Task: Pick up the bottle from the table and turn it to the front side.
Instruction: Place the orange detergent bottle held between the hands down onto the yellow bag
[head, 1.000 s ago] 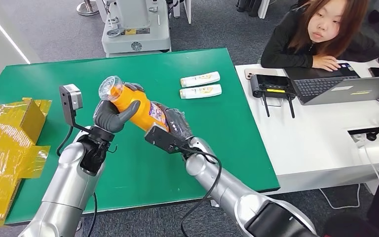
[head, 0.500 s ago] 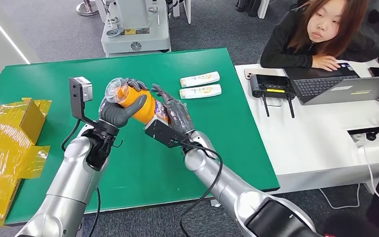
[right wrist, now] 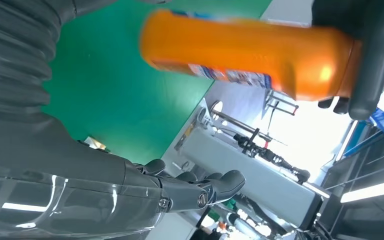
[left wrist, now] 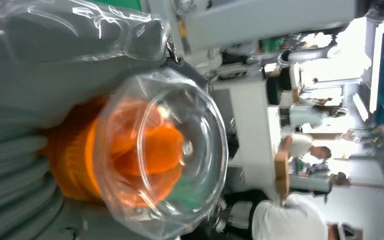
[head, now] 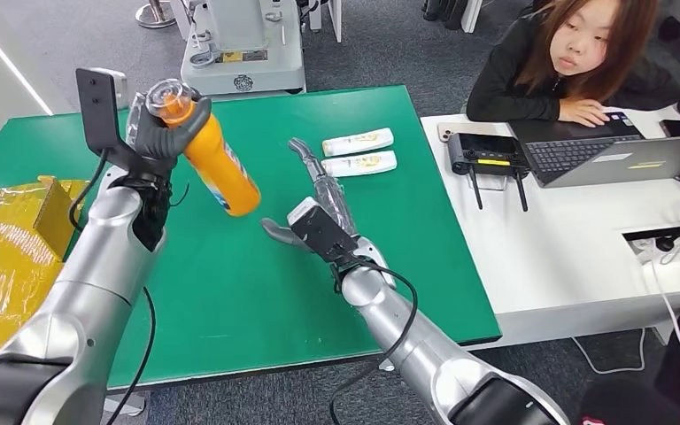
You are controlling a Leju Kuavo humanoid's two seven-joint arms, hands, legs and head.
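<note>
Our left hand (head: 161, 133) grips the orange bottle (head: 215, 166) near its cap, tilted above the table (head: 230, 292); right hand (head: 319, 217) fingers spread, empty. One-handed, it could slip.

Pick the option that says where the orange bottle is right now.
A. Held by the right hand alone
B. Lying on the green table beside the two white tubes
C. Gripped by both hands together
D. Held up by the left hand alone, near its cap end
D: the left hand grips the orange bottle just below its clear cap, lifted off the green table, while the right hand is open and apart from it.
</note>
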